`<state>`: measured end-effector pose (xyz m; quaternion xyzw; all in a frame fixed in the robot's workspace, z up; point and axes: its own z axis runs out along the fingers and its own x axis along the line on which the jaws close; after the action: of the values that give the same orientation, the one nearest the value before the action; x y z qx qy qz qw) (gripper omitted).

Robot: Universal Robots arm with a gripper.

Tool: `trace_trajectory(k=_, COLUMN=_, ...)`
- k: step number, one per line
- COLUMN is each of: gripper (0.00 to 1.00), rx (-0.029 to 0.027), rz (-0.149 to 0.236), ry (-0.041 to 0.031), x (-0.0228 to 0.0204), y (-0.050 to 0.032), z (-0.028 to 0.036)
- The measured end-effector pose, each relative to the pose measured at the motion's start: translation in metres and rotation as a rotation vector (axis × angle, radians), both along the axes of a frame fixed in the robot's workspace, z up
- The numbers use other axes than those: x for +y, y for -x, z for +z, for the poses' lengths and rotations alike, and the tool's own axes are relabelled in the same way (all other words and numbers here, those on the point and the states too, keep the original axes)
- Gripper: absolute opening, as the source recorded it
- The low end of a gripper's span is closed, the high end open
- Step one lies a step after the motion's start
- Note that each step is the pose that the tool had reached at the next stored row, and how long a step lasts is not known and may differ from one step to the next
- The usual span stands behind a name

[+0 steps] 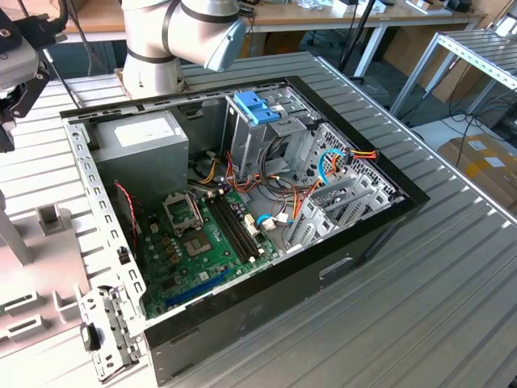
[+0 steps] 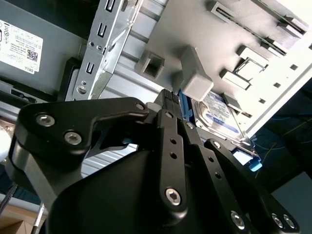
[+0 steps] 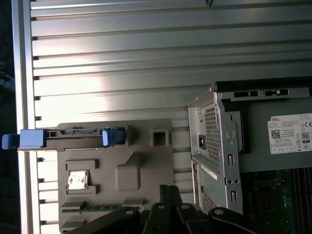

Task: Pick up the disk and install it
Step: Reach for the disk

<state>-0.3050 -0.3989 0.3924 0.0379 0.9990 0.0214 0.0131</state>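
Note:
The disk (image 3: 73, 135) stands on its long edge in a slot of a grey fixture plate (image 3: 117, 170), with its light blue carrier ends showing at both sides. In the second wrist view the disk (image 2: 217, 114) shows its labelled face and blue frame just past the fingers. My gripper (image 3: 168, 191) hovers over the fixture plate, off to one side of the disk and apart from it, with its fingers together and nothing between them. In the second wrist view the gripper (image 2: 168, 97) sits close beside the carrier's blue edge.
The open computer case (image 1: 266, 202) lies on the slatted metal table (image 1: 452, 275). Inside it are a drive cage topped by a blue-latched bracket (image 1: 257, 105), the power supply (image 1: 141, 145), the motherboard (image 1: 202, 242) and loose cables. The case's metal corner (image 3: 214, 146) is near the fixture.

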Motion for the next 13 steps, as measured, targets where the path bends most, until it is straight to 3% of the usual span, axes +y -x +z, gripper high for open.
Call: trace_trajectory(k=13, gripper=0.11, rx=0.0000, rz=0.000, ry=0.0000, x=0.0000, y=0.0130, z=0.0000)
